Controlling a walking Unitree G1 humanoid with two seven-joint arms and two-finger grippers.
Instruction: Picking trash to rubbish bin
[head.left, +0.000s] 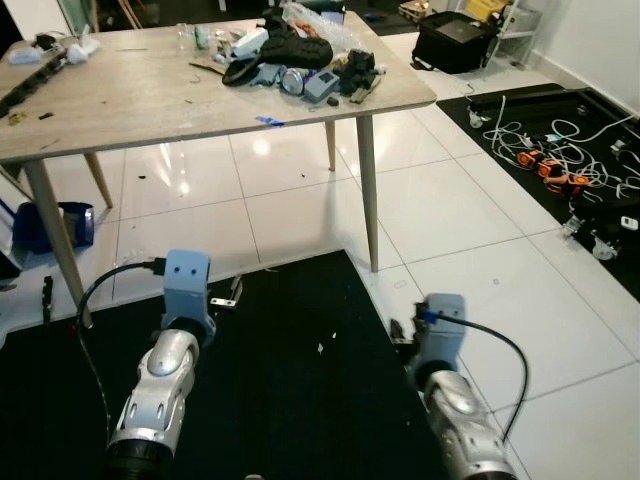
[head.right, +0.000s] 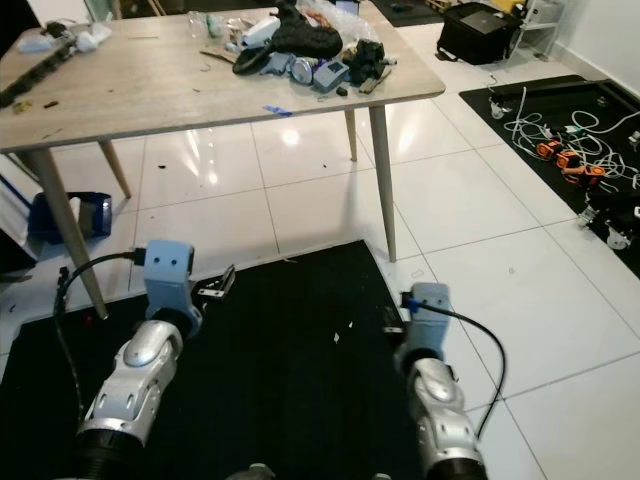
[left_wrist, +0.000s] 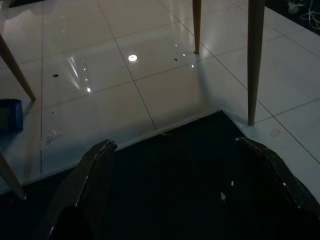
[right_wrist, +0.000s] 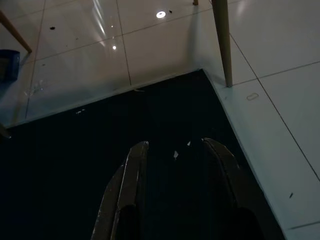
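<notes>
The robot stood on a black mat (head.left: 300, 370) laid over white floor tiles, facing a wooden table (head.left: 130, 95) on slim tapered legs. Both arms hung low in front of it. The left tool (left_wrist: 172, 187) hovered over the mat with its two black fingers (left_wrist: 92, 172) spread wide and nothing between them. The right tool (right_wrist: 172, 180) hung above the mat near its right edge, its two fingers a narrower gap apart, also empty.

The trash lay on the far right part of the table: one heap (head.left: 295, 55) of dark cloth, crumpled clear plastic, one drink can (head.left: 292, 80) on its side and other bits I could not tell apart. A scrap of blue tape (head.left: 268, 121) sat at the table's near edge. A few white specks (right_wrist: 176, 154) dotted the mat between the arms.

One blue bin (head.left: 50, 225) sat on the floor by the left table leg. To the right, a second black mat (head.left: 560, 130) carried a tangle of white cables (head.left: 545, 135), and one black case (head.left: 455, 40) stood beyond the table
</notes>
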